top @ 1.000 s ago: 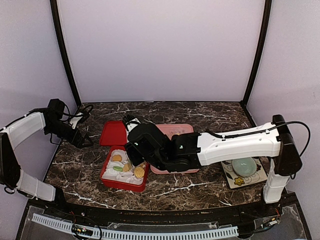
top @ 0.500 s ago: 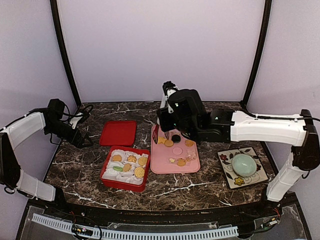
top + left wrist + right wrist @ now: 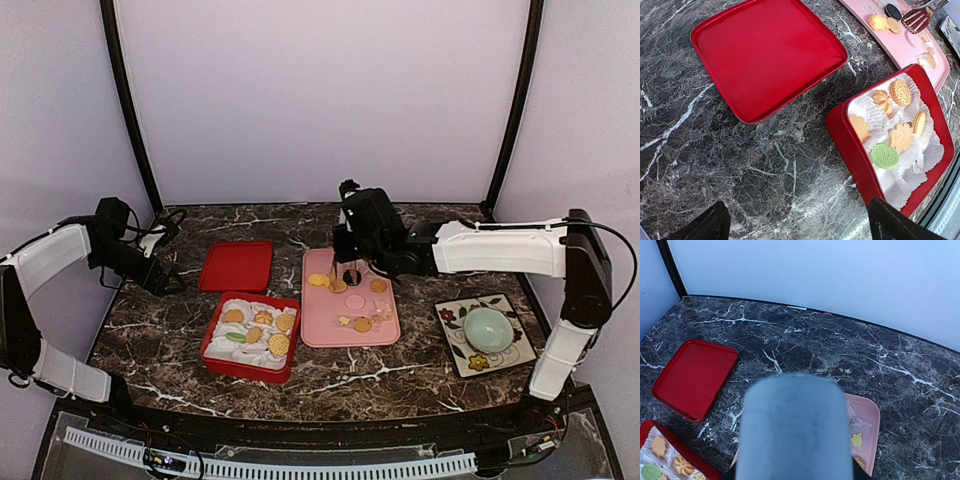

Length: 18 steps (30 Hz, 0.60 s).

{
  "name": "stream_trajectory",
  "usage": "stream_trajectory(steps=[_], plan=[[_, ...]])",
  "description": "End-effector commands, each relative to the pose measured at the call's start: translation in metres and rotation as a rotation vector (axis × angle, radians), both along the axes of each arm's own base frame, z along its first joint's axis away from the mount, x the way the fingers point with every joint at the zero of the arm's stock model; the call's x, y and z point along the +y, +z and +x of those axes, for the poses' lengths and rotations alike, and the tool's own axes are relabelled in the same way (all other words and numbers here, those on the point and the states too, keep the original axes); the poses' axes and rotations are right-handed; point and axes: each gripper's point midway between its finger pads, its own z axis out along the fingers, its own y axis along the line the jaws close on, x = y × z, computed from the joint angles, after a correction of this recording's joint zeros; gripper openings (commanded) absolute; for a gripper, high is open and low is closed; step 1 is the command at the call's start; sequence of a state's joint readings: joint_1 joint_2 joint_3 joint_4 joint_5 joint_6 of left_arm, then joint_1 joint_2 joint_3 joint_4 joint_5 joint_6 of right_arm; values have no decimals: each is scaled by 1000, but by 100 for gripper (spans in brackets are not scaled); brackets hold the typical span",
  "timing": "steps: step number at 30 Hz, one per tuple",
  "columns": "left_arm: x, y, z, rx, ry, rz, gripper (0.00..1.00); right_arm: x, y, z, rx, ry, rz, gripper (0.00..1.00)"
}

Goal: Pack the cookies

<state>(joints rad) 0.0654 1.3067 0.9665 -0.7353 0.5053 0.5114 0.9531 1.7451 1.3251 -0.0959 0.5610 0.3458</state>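
Left wrist view: my left gripper (image 3: 800,227) hangs wide open and empty, clear of the lid (image 3: 767,55), which lies aside so the box (image 3: 850,145) can take cookies (image 3: 901,137). Others lie on the tray (image 3: 320,330), where my right gripper (image 3: 350,266) seems clamped on a pair of tongs, presumably for lifting them.
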Motion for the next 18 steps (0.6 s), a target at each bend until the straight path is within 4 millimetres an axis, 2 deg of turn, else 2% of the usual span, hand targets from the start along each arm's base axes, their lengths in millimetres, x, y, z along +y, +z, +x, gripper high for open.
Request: stream_trajectory(steps=[1,12,18], plan=[[-1,10,0,-7,1,-19,99,8,7,15,-28,-1,92,43],[-2,15,0,-15,0,-24,99,17,-26,27,14,1,53,42],[-2,15,0,-14,1,-26,99,22,-36,30,33,10,54,42]])
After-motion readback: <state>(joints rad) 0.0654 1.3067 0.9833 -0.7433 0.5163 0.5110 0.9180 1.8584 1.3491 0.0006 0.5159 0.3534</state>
